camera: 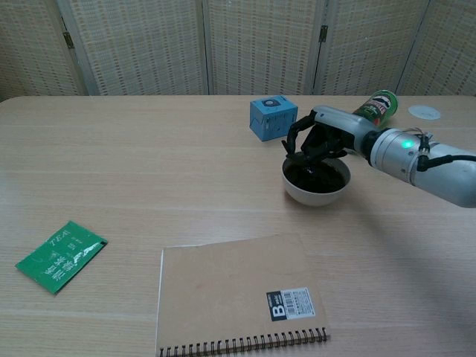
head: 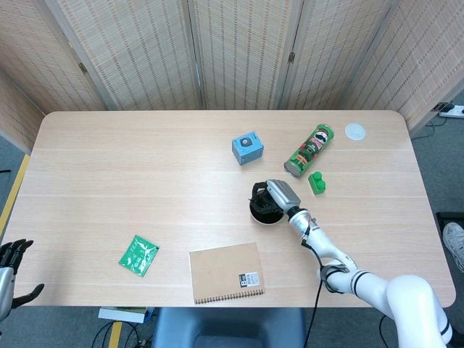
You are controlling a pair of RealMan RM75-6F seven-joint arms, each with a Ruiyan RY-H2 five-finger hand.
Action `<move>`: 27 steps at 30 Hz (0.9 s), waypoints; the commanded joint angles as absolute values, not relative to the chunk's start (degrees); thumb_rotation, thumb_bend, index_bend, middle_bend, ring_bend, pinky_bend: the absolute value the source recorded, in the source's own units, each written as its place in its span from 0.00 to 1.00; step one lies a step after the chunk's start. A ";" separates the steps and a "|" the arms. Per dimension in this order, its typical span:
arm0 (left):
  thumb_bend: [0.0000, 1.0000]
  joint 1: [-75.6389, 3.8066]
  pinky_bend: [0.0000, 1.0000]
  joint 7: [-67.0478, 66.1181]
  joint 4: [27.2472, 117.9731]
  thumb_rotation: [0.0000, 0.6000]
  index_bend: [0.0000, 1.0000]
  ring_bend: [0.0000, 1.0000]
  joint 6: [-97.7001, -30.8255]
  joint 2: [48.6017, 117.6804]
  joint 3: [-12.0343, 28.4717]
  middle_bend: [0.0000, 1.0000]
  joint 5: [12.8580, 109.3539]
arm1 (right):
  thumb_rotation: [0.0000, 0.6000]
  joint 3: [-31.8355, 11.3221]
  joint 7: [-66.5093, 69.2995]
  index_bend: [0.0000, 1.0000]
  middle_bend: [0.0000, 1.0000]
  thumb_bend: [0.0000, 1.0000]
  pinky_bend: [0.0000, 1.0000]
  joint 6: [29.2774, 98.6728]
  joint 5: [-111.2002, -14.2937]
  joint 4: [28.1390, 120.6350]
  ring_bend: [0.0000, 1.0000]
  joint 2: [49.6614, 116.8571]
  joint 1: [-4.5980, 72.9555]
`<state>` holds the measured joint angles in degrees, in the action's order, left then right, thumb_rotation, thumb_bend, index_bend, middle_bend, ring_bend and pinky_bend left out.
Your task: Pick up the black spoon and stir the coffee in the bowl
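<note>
A white bowl of dark coffee stands right of the table's middle, also seen from above as the bowl. My right hand hangs over the bowl's far rim with its fingers curled downward around the black spoon. The spoon is hard to tell apart from the black fingers and the dark coffee; its lower end dips into the bowl. In the head view the right hand covers much of the bowl. My left hand is off the table's near left corner, fingers apart, holding nothing.
A blue cube sits just behind the bowl to the left. A green chips can lies on its side behind a green block, with a white lid beyond. A brown notebook and a green tea packet lie near the front.
</note>
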<state>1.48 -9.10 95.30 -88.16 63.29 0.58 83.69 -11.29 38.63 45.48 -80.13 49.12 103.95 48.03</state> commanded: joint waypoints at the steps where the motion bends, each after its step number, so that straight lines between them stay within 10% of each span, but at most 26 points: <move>1: 0.21 1.54 0.19 -9.06 95.23 1.00 0.18 0.14 -88.25 63.34 0.56 0.17 83.73 | 1.00 -11.03 39.48 0.69 1.00 0.39 1.00 45.69 -80.73 49.39 1.00 104.45 48.26; 27: 0.21 1.09 0.19 -9.87 95.90 1.00 0.18 0.14 -87.92 63.40 0.67 0.17 84.05 | 1.00 -9.26 39.40 0.70 1.00 0.42 1.00 47.36 -81.33 47.70 1.00 101.62 46.46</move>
